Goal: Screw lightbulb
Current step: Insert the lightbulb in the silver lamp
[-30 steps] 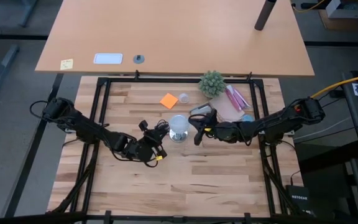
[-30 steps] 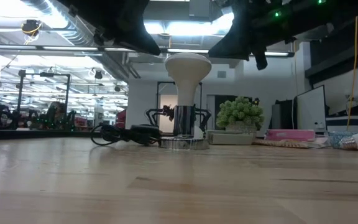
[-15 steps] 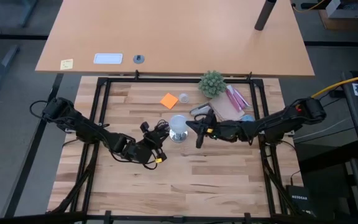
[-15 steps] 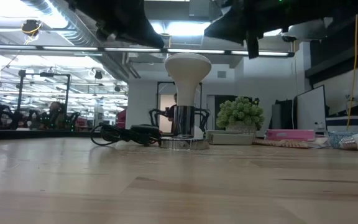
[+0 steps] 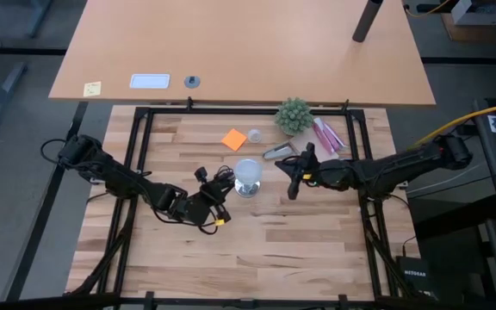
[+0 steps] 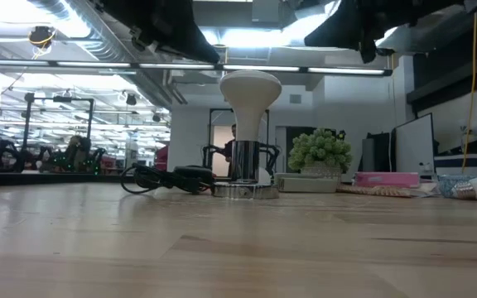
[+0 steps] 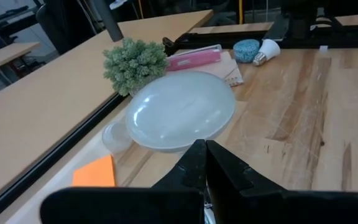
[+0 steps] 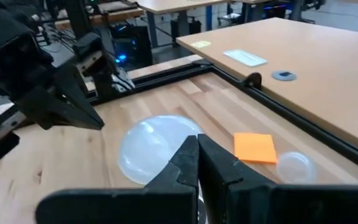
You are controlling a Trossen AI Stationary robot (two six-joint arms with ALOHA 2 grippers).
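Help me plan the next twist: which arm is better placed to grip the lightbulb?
Probably the left. The shut left gripper sits just beside the lightbulb, while the shut right gripper is farther off on the other side.

One camera is hanging high above me, looking straight down on the whole wooden table (image 5: 257, 241) and both my arms. A second is sitting at table-top height, gazing level across the boards into the room behind, with my arms dipping in only at its upper edge. Two more are riding on my wrists, each peering forward past its own pair of dark fingers, close over the table. All four views are sharing the lightbulb (image 5: 247, 172) (image 6: 250, 91) (image 7: 180, 111) (image 8: 155, 146); both wrist cameras are facing it from opposite sides and also catching the orange note (image 7: 94, 172) (image 8: 255, 148).
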